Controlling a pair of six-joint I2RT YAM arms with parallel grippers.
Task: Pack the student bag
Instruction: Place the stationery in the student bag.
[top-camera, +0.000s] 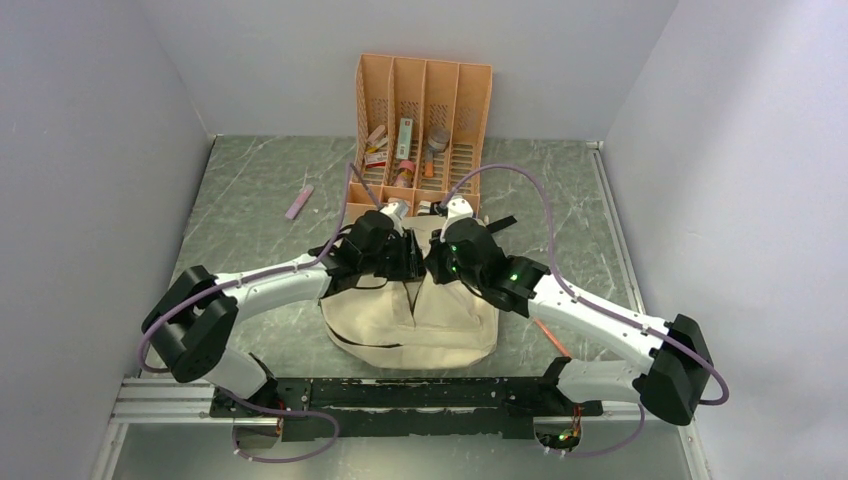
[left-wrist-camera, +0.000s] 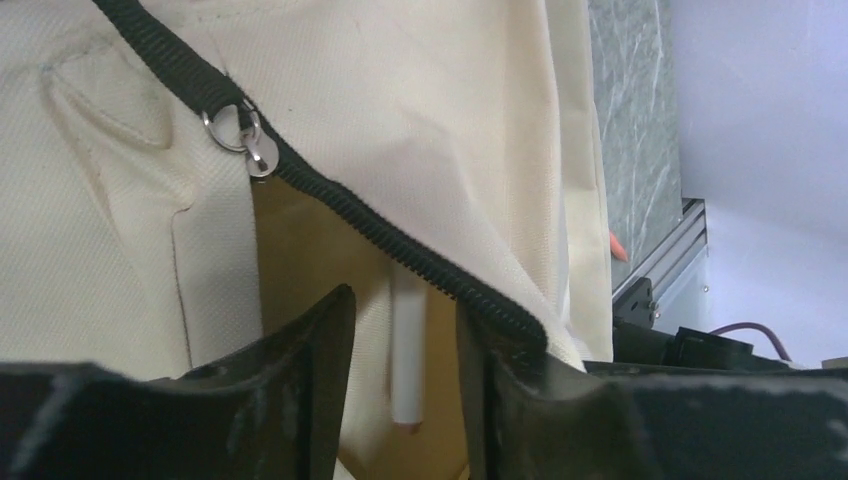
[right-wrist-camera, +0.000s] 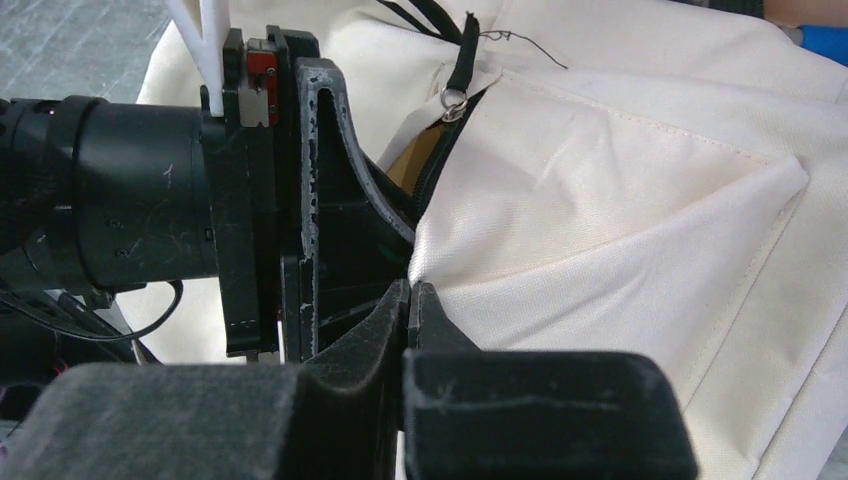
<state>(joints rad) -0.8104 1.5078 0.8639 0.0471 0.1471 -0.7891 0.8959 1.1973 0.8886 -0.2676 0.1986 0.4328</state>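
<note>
The left gripper (left-wrist-camera: 403, 305), jaws released, stands over a white stick (left-wrist-camera: 408, 350) loose inside the student bag (top-camera: 420, 325), mid-surface (top-camera: 250, 190). The right gripper (right-wrist-camera: 408, 297), jaws clenched, seems to pinch the bag's rim. Item-dropping step; next, lift clear and fetch another.

student bag (top-camera: 415, 325): matt cream woven cloth, black zip tape (left-wrist-camera: 400, 245), shiny metal puller (left-wrist-camera: 255, 150). Organiser (top-camera: 472, 95): orange plastic. Table (top-camera: 250, 200): smooth grey marbled. Right gripper (right-wrist-camera: 408, 300): scuffed matt black plastic.
</note>
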